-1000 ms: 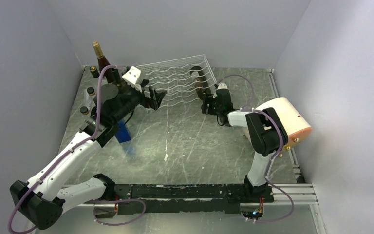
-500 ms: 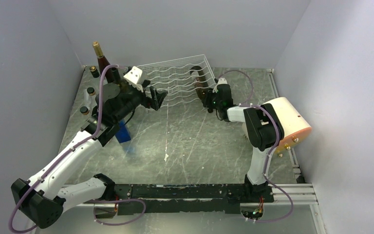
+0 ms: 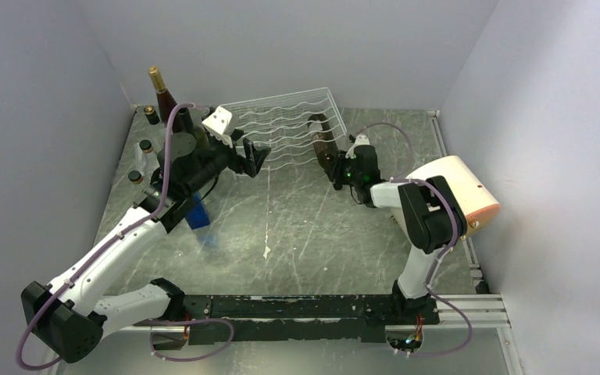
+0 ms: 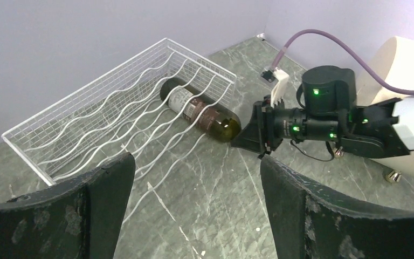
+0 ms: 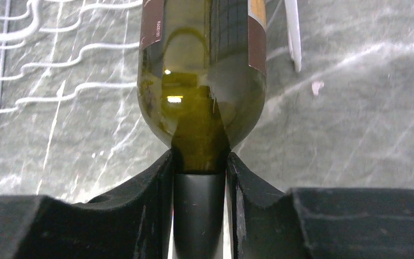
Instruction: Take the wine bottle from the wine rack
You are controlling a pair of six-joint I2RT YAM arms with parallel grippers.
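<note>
The wine bottle (image 3: 319, 138) is dark green with a brown label and lies in the right end of the white wire wine rack (image 3: 280, 125). Its neck points out of the rack's front. My right gripper (image 3: 337, 167) is shut on that neck; in the right wrist view the black-capped neck (image 5: 199, 205) sits between both fingers, below the bottle's shoulder (image 5: 202, 108). My left gripper (image 3: 255, 155) hangs open at the rack's front left with nothing in it. The left wrist view looks across the floor between its fingertips (image 4: 119, 167) at the wine rack (image 4: 102, 118), the wine bottle (image 4: 199, 110) and the right gripper (image 4: 254, 132).
A cream-and-orange cylinder (image 3: 459, 194) lies at the right wall behind the right arm. A tall upright bottle (image 3: 162, 95) and a few small bottles (image 3: 142, 161) stand in the back left corner. A blue block (image 3: 197, 211) sits under the left arm. Grey walls enclose three sides.
My right gripper has closed on the bottle's neck and shifted slightly toward the near side. The left gripper barely moved, still open.
</note>
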